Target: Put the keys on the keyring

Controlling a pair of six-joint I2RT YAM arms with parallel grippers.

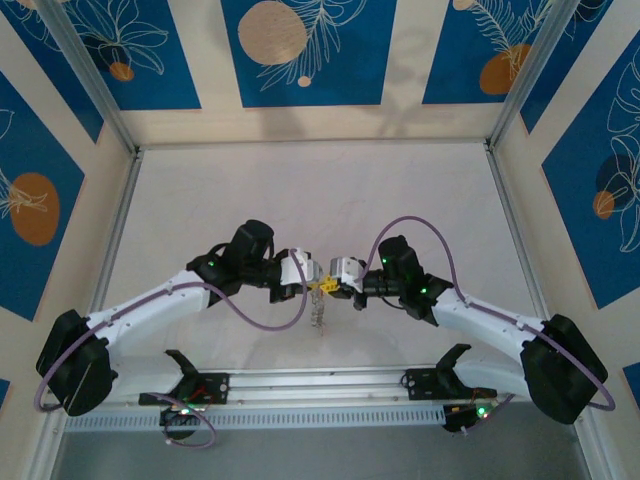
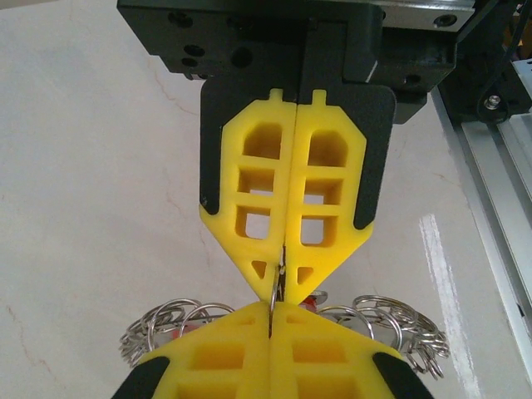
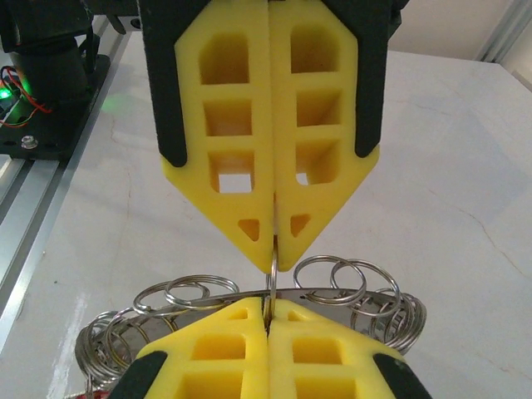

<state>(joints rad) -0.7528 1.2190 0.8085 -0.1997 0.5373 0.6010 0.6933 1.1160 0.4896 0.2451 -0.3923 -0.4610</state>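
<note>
1. My left gripper [image 2: 272, 309] is closed. Its two yellow fingers [image 2: 245, 324] meet along a centre seam, and a thin wire edge of the keyring [image 3: 341, 287] is pinched at their tips.
2. My right gripper [image 3: 268, 306] is likewise closed, jaws pressed flat together. It is clamped on the same wire edge from the opposite side.
3. The two grippers face each other tip to tip above the table [image 1: 400, 200], roughly midway between its side walls. A short length of upright wire is exposed between the two pairs of tips.
4. The keyring is a silver-grey band carrying many small split rings. In both wrist views these rings fan out to the left and right of the clamped point, below and behind the tips.
5. In the top view the keyring appears as a small grey cluster just on the near side of the meeting tips. I cannot tell whether it touches the table surface.
6. One red key [image 2: 314, 298] is visible in the left wrist view, just beside the right gripper's tips and against the ring cluster. It is mostly hidden, so I cannot tell whether it is threaded on the keyring.
7. An aluminium rail [image 2: 499, 208] runs along the near edge of the table, well apart from the keyring.
8. Both arms bend inward from their bases at the near corners. A purple cable [image 1: 262, 322] loops beside the left arm.
</note>
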